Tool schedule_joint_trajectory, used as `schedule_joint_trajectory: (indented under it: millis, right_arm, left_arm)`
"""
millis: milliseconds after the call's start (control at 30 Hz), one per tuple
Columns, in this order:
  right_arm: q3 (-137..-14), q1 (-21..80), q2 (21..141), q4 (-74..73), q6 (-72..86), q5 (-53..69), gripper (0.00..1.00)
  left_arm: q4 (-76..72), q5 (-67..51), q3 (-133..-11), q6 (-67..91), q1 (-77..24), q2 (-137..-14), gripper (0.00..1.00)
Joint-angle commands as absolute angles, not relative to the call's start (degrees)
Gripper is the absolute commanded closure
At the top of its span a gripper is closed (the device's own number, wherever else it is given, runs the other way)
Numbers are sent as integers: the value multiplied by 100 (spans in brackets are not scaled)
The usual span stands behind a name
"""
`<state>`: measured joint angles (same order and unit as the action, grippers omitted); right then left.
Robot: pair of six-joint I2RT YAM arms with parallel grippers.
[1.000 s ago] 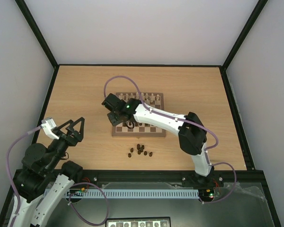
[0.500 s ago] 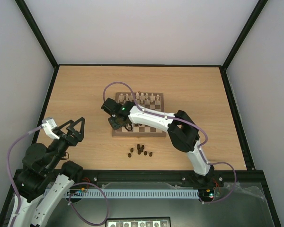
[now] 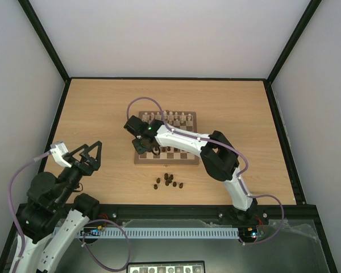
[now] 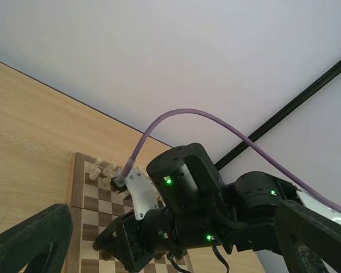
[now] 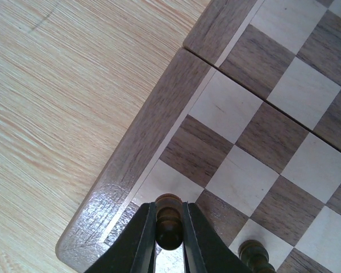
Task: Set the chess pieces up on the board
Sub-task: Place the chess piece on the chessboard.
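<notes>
The board (image 3: 184, 154) lies mid-table, with cream pieces (image 3: 173, 118) along its far row. My right gripper (image 5: 169, 227) is shut on a dark brown chess piece (image 5: 169, 224) just above the board's near-left corner squares (image 5: 176, 182). Another dark piece (image 5: 253, 253) stands one square to the right. Several dark pieces (image 3: 169, 181) lie loose on the table in front of the board. In the top view the right gripper (image 3: 141, 145) hangs over the board's left edge. My left gripper (image 3: 91, 154) is open and empty, held above the table's left side.
The left wrist view looks across at the right arm's wrist (image 4: 187, 210) over the board (image 4: 79, 187). Black frame rails (image 3: 57, 114) and grey walls border the table.
The right gripper has come down over the board's left edge, ending near the front-left corner with the dark piece held. The left arm has not moved.
</notes>
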<state>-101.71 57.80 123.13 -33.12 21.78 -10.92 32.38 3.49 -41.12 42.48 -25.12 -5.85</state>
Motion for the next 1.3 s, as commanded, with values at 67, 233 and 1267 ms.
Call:
schedule_joint_trajectory:
  millis: [67,233,1267]
  right_arm:
    - [-10128,5762,12536,-3444,2092,-969,86]
    - [-10117,5758,12590,-3427,2084,-906,86]
    - [-6516,5775,7907,-3275,2858,-1313,28]
  left_arm:
    - [3059,325,-4045,4246,-2531,-556,1]
    - [3054,334,-4041,4250,-2531,-550,0]
    - [2447,-1227,-3506,3862,-2574,-2382,1]
